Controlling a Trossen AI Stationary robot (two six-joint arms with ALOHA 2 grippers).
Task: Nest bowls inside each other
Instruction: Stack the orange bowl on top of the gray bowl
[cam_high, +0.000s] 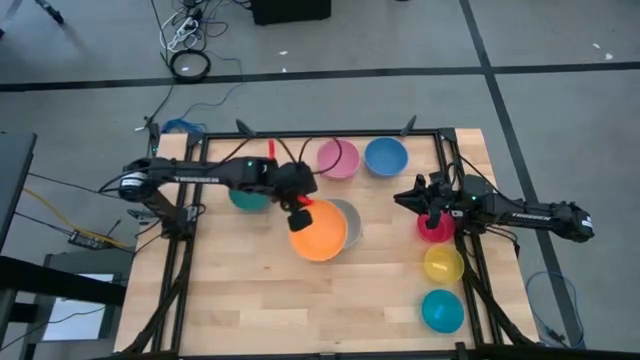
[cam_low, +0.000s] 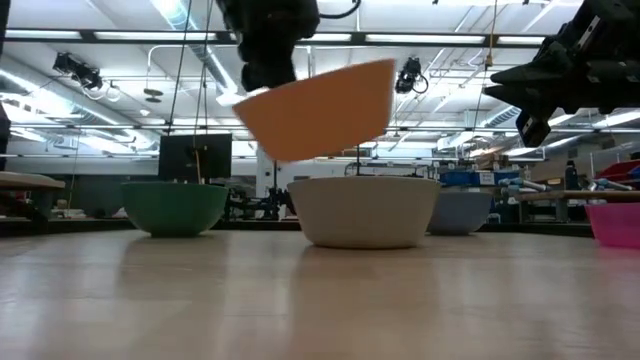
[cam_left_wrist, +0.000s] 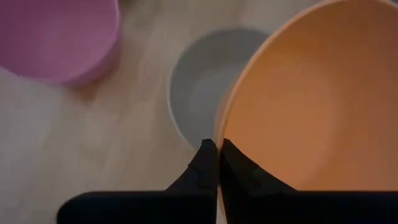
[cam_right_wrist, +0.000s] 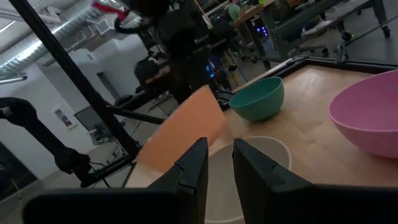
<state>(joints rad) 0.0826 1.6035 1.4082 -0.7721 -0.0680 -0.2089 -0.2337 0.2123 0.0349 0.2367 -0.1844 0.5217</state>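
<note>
My left gripper is shut on the orange bowl and holds it in the air over the middle of the table. Below it stands the grey-white bowl, partly covered in the high view. The dark green bowl sits under the left arm. Pink and blue bowls stand at the far edge. Magenta-red, yellow and cyan bowls line the right side. My right gripper waits level above the table beside the magenta-red bowl, a narrow gap between its fingers and nothing in it. My left gripper holds the orange bowl by its rim on the side facing the left arm, one finger inside the wall and one outside. The fingers slant down from the table's left. The bowl hangs clear above the grey-white bowl, mouth up and tilted, its held side lower.
A black frame rail runs along the table's right side near the right arm. Bare wood lies toward the near edge.
</note>
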